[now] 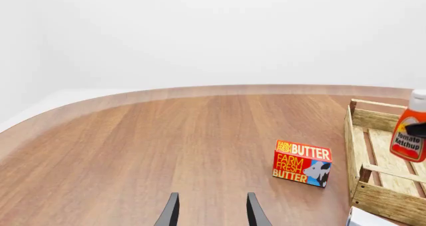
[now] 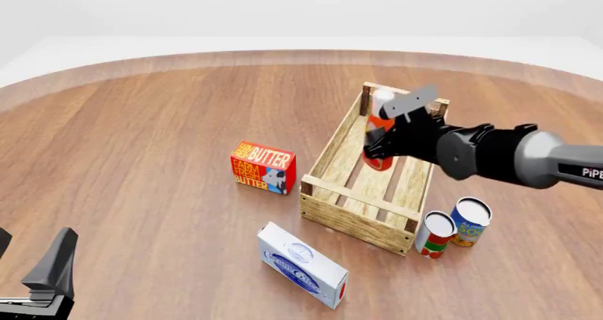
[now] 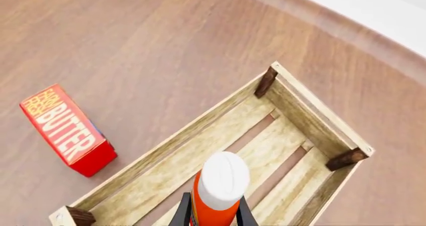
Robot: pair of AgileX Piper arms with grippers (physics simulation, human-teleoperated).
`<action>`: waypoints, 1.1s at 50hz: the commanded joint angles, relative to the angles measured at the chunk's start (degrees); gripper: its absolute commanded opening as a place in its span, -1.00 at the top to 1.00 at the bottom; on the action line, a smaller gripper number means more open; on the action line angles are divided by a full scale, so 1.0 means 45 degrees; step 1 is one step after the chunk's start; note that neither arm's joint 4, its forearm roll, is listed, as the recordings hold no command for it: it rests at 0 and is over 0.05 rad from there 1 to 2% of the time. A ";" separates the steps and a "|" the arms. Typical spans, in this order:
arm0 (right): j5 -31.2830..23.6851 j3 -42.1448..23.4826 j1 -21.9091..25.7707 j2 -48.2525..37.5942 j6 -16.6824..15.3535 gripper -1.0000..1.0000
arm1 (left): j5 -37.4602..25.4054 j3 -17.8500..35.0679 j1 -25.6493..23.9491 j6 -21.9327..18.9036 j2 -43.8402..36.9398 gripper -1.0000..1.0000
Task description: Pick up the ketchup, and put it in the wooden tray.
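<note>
Brown wood-grain table (image 2: pixel 141 122) (curved far edge) against plain white surroundings.

"FARM FRESH BUTTER" shows in yellow and white on the red butter box (image 1: pixel 302 163), "Tomato Ketchup" on the ketchup (image 1: pixel 410 134) bottle's label, and "PiPE", cut off at the frame edge, on the right arm (image 2: pixel 537 158); the cans' print is only partly readable.

A brown wooden table (image 2: pixel 141 122) with curved edge against plain white surroundings.
</note>
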State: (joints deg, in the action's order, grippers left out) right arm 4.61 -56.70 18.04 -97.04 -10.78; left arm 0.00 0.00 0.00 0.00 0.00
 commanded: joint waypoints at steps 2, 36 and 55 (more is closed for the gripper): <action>0.0306 0.0161 0.0080 -0.0134 0.0303 1.00 | 0.0000 0.0000 0.0000 0.0000 0.0000 -1.00; 0.0945 0.0218 -0.0018 -0.1026 0.0358 1.00 | 0.0000 0.0000 0.0000 0.0000 0.0000 -1.00; 0.1215 0.0274 -0.0139 -0.1472 0.0335 1.00 | 0.0000 0.0000 0.0000 0.0000 0.0000 -1.00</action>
State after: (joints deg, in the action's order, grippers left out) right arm 9.30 -55.42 17.64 -102.78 -10.22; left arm 0.00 0.00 0.00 0.00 0.00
